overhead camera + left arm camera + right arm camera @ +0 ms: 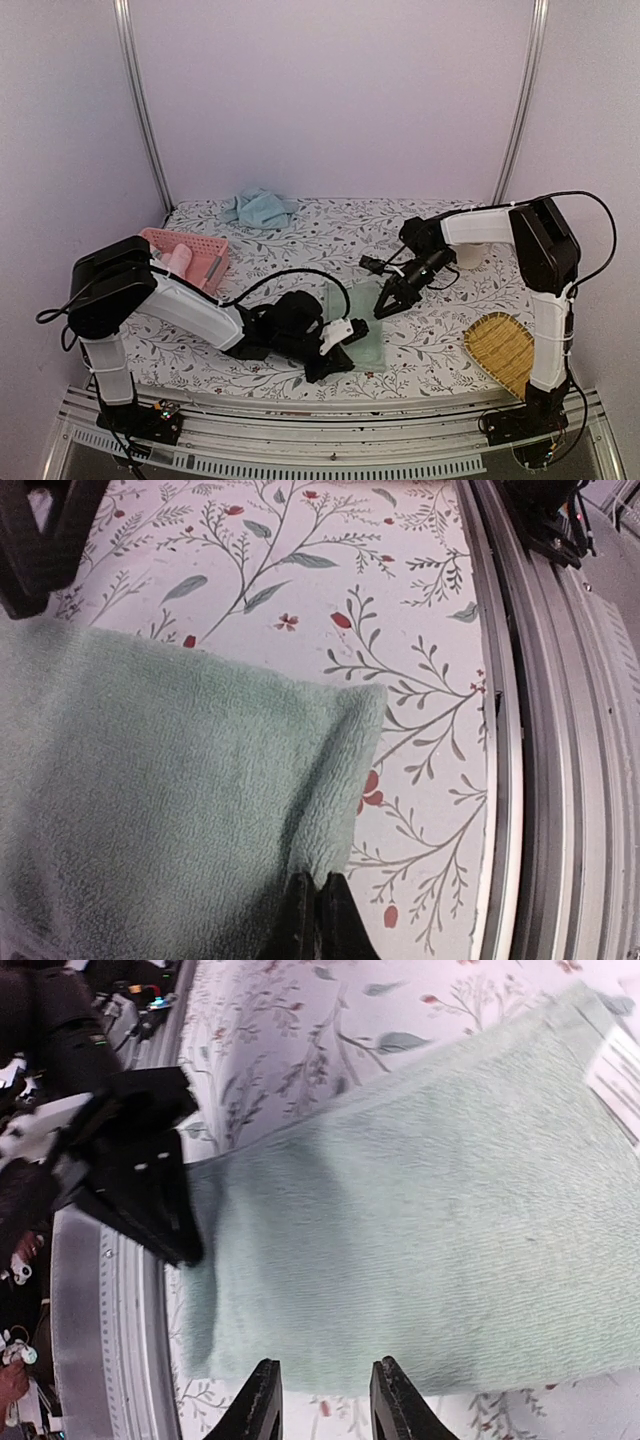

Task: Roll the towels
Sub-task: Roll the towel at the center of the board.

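Left pincer is pinched tight on the near hem of the green towel, which lies at 6 o'clock on the table. Right pincer is part open and empty, over the towel's 3 o'clock edge. Blue towel is bunched at 11 o'clock. I reckon the terry is light, floppy and grippy: take it by hem or corners and roll tight, or it'll sag.

From above, the left arm's black wrist covers the 8 o'clock corner of the pale sage green terry-cloth towel. The left wrist view cuts that towel off at 9 and 6 o'clock, and the left fingers at 6. Of the right fingers only the tips show. The pink plastic lattice basket holds things too small to tell.
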You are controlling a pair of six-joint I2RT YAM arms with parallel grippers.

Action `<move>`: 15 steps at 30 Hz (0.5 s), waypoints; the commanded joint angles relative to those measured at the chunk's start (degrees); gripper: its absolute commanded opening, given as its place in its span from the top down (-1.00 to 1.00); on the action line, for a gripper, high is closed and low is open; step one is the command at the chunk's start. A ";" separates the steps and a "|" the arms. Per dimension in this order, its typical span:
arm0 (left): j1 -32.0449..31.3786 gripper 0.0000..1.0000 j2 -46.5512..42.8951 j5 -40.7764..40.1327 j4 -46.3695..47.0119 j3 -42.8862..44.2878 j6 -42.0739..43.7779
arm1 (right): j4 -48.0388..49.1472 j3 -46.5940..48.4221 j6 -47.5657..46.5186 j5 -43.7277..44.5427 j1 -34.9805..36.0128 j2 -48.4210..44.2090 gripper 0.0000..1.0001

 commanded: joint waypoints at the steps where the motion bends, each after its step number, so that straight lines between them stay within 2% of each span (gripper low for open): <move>1: -0.66 1.00 -3.45 2.47 -2.64 -1.34 -5.45 | 6.49 4.58 10.49 9.34 1.52 5.87 0.35; 5: -0.70 1.00 -5.03 3.81 -2.56 -2.98 -9.30 | 7.17 8.83 12.48 14.15 4.46 9.13 0.36; 10: -0.70 1.00 -4.93 4.86 -2.35 -4.18 -13.24 | 5.77 13.96 13.23 15.36 7.19 13.51 0.37; 15: -0.50 1.00 -2.90 5.34 -1.81 -3.46 -17.86 | 4.73 14.39 12.71 16.31 7.19 12.86 0.37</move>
